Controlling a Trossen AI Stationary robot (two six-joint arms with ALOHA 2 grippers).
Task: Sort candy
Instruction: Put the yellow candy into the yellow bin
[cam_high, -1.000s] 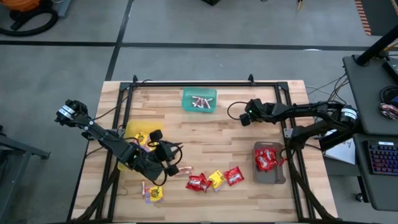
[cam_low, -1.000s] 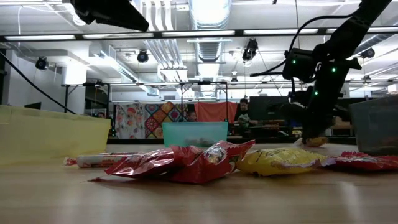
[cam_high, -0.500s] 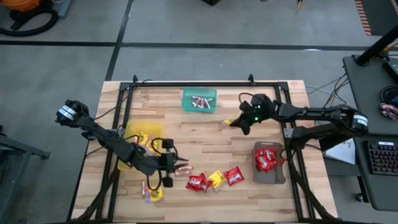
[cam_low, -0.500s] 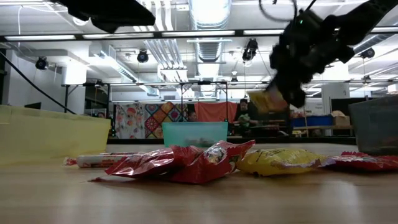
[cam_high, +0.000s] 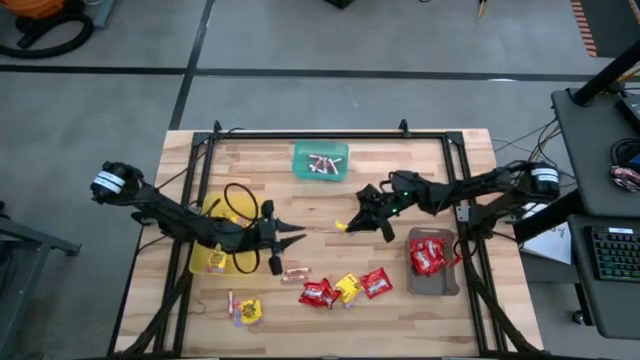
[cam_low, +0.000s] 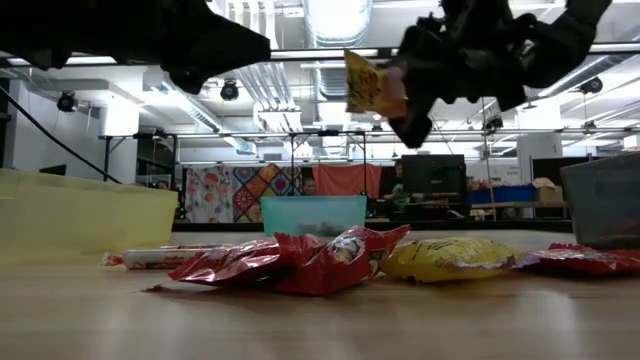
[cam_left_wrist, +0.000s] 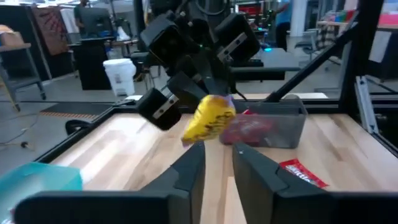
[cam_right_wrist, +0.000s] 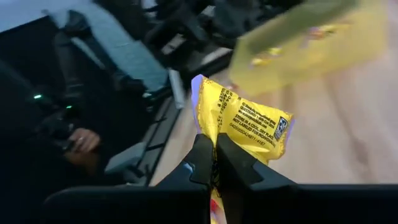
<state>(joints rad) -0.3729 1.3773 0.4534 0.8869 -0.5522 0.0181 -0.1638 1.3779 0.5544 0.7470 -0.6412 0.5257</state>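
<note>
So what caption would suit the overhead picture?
Right claw carries a shiny yellow candy packet over the wooden table toward the left claw.

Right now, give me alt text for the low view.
The right gripper holds a yellow packet in the air above the table. Below lie red packets and another yellow one, with a green tray behind and a yellow tray to the side.
</note>
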